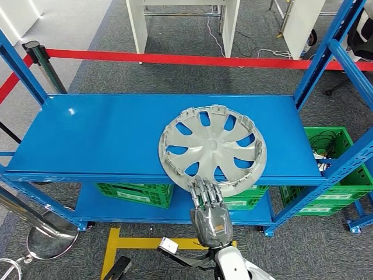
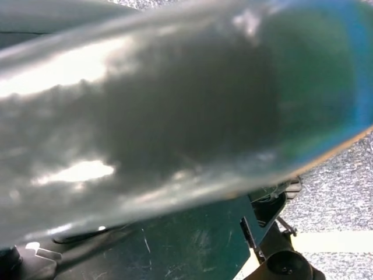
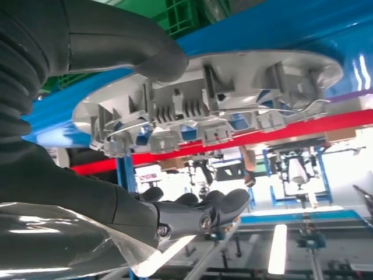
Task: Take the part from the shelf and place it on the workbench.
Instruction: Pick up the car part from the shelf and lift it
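A silver-grey wheel cover (image 1: 212, 149) lies flat on the blue shelf board (image 1: 101, 134), right of centre, with its near rim jutting past the front edge. My right hand (image 1: 211, 216) reaches up to that near rim, its fingers (image 1: 204, 192) lying over the edge. In the right wrist view the thumb (image 3: 132, 46) sits against one face of the wheel cover (image 3: 207, 87), while the fingers (image 3: 207, 210) stand off the other, ribbed side with a clear gap. The hand brackets the rim without closing on it.
Green crates (image 1: 132, 193) sit on the lower shelf, and another (image 1: 334, 175) stands at the right. Blue uprights (image 1: 325, 52) frame the shelf on both sides. A red barrier tape (image 1: 176, 59) runs behind it. A chrome stanchion base (image 1: 48, 233) stands at the lower left.
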You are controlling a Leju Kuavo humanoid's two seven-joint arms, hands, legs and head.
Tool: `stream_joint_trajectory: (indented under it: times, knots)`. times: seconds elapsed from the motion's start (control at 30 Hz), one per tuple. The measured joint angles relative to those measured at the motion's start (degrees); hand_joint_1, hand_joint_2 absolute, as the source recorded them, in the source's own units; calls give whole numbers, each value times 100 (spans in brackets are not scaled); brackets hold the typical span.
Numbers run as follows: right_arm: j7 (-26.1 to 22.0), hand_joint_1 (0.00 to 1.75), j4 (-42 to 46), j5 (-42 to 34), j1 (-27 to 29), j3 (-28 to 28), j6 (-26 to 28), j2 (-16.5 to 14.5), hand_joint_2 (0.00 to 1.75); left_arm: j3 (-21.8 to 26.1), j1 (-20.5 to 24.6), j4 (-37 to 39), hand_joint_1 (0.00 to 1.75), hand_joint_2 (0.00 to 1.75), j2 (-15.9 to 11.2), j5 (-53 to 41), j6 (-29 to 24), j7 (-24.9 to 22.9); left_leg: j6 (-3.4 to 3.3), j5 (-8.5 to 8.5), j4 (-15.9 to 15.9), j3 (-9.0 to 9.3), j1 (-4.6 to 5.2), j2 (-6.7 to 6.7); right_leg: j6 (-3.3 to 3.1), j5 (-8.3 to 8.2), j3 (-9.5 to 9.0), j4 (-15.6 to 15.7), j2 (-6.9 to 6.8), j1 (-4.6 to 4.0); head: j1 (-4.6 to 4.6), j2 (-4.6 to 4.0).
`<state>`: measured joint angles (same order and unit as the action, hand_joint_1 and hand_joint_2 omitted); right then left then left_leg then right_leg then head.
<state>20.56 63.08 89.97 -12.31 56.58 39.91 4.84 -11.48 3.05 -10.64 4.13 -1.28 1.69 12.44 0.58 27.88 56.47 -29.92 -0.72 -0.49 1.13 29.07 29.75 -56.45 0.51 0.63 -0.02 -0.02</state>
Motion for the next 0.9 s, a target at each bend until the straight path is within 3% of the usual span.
stream_joint_trajectory:
  times: [0.13,0.33,0.5,0.9]
  knots:
    - [695,0,-162,-1,-394,745,-1,30,175,-11,32,0,0,0,-1,-24,45,-37,0,0,0,2,0,0,0,0,0,0,2,0,0,0]
    - [541,0,-394,-24,-575,1161,-1,31,175,-22,51,0,0,0,-4,-24,49,-46,0,0,0,1,0,-4,0,0,-1,0,-1,0,-1,0]
    - [191,0,-642,-13,-595,1208,-2,28,175,-26,52,0,0,0,-6,-12,49,-46,0,0,0,0,0,-5,0,0,-1,0,-3,0,1,0]
    - [91,0,-1219,-8,-715,1253,0,-88,175,-29,53,0,0,0,-7,-33,57,-50,0,-1,0,1,0,-5,-1,-1,-1,0,-3,0,1,0]
